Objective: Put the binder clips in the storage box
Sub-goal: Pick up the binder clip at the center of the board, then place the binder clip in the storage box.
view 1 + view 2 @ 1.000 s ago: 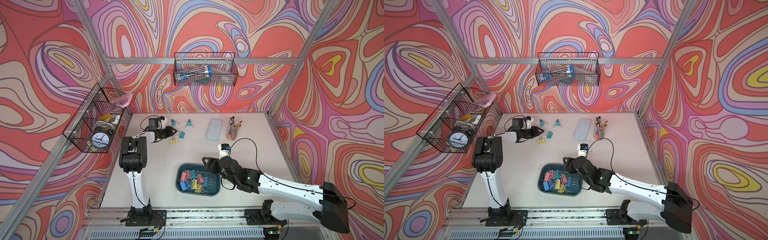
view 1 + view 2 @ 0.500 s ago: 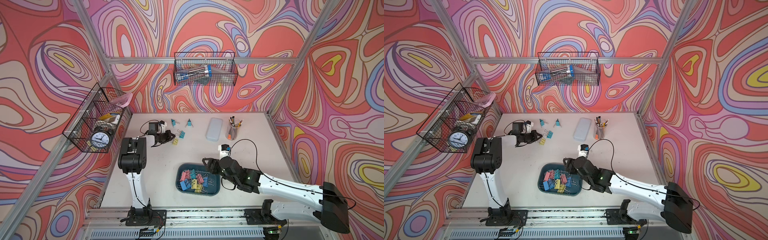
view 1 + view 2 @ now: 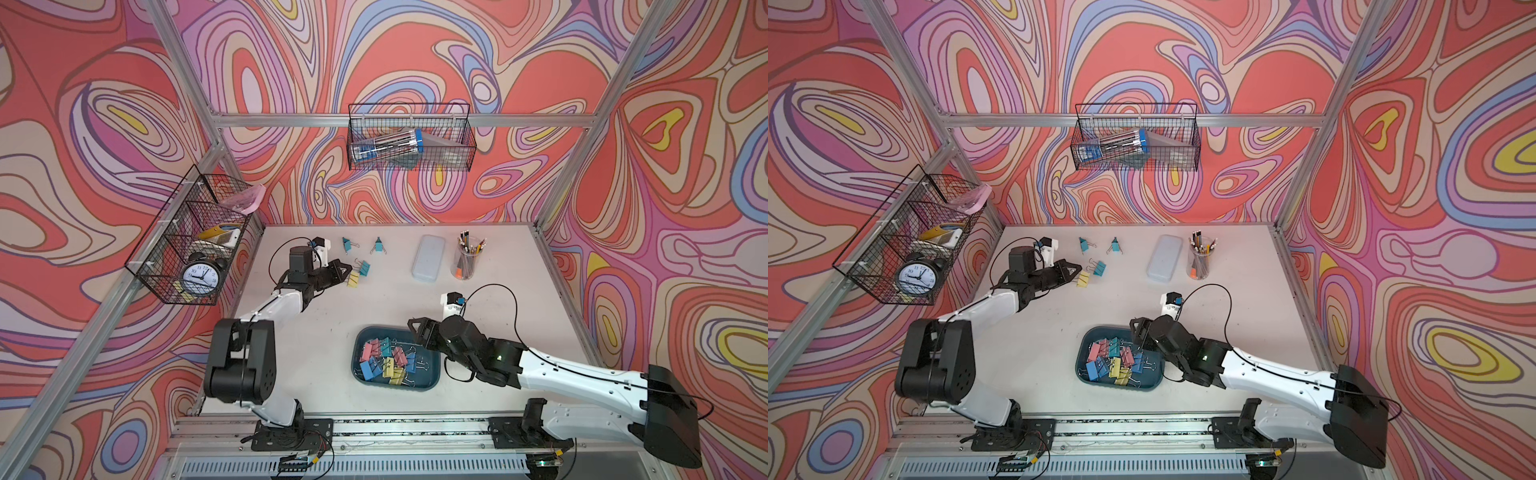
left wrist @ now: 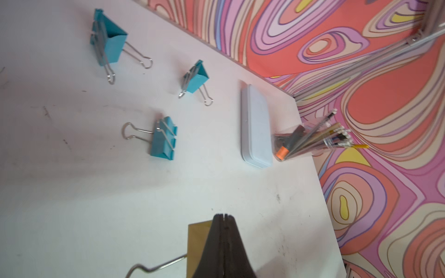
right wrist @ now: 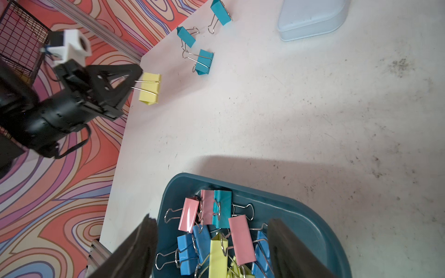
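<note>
Clips [image 3: 384, 361] piled in box [image 3: 429, 368]; three teal clips [image 4: 163, 138] loose on table [image 3: 311, 332], far side. Yellow clip [image 5: 150, 89] pinched by handles in left fingers [image 5: 133, 71]. Right fingers [image 5: 139, 245] spread wide above box.

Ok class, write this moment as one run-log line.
left claw: shut on yellow clip | right claw: open, at storage box | outside box: three teal clips

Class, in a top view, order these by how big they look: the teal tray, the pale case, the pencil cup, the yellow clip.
1. teal tray, nearer the camera but by far the largest
2. pale case
3. pencil cup, narrower than the case beside it
4. yellow clip
</note>
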`<state>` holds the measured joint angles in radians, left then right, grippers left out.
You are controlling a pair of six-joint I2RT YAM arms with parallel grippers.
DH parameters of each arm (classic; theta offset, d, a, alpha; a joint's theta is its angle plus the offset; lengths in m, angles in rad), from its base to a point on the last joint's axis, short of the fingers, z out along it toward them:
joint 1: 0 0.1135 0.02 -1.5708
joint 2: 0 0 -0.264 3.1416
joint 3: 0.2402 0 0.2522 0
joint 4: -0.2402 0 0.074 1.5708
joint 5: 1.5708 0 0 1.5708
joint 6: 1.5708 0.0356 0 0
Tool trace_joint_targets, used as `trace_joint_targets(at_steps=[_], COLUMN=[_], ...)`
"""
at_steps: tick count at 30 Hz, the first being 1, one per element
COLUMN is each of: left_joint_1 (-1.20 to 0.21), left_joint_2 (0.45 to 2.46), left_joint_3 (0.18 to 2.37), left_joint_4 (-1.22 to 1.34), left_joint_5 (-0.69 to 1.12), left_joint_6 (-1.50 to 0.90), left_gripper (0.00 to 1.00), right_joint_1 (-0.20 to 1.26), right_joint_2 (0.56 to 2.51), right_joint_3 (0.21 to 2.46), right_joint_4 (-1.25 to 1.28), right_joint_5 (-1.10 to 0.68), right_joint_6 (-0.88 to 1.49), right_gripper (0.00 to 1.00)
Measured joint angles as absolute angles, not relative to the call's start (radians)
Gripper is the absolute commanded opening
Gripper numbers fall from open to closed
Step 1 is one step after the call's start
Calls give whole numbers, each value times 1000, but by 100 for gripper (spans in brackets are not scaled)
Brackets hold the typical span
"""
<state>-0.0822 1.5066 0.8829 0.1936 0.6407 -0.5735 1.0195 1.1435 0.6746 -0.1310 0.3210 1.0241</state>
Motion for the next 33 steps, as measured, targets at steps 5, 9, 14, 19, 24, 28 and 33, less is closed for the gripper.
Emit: trace_joint_targets(at_steps=[5,9,14,19,24,28,33], left_joint_1=[-247,-412,-731,-1051,-1250,-1302,-1328], left_joint_2=[1250,1073,933,923,989,1098,1219], left_joint_3=[842,842,842,842,842,830,776], left_joint_4=[114,3,-158,-321,-391,-397,-368], left_joint_5=[562,440,184,-144,-380,-461,-489], left_joint_6=[-584,-572,-532,-508,-505,-509,-512], left_gripper=[0,0,0,0,0,0,0], right_joint_1=[1019,1019,1018,1016,1016,1016,1016], right_joint_2=[1129,1105,1062,1048,1048,1048,1050], right_joint_3=[644,618,582,562,555,552,534], right_joint_4=[-146,-162,-181,-202,-215,-218,-218], right_joint_5=[347,378,426,464,482,486,487], right_joint_6=[1055,1081,1116,1148,1174,1192,1211], right_gripper=[74,74,74,74,74,74,74])
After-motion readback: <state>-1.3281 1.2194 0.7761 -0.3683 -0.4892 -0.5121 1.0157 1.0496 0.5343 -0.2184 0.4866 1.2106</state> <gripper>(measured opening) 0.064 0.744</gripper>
